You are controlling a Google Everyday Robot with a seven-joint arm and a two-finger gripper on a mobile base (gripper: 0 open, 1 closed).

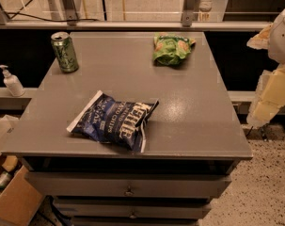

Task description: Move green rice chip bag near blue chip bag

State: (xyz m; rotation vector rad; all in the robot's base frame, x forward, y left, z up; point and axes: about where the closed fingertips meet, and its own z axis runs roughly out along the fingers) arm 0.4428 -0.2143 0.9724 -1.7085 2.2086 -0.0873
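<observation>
Green rice chip bag [172, 48] lies at far right of grey surface [193, 121], left of end effector [272, 95] and apart from it. End effector beyond surface's right edge; spread or closed: cannot tell. Blue chip bag [114, 121] near front edge, well apart from green rice chip bag.

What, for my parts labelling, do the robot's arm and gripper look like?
At the right edge, beside the table, the arm is a white rounded shell with a tan patch. Below it the gripper looks like pale-yellow angular blocks. No cables or markings visible.
</observation>
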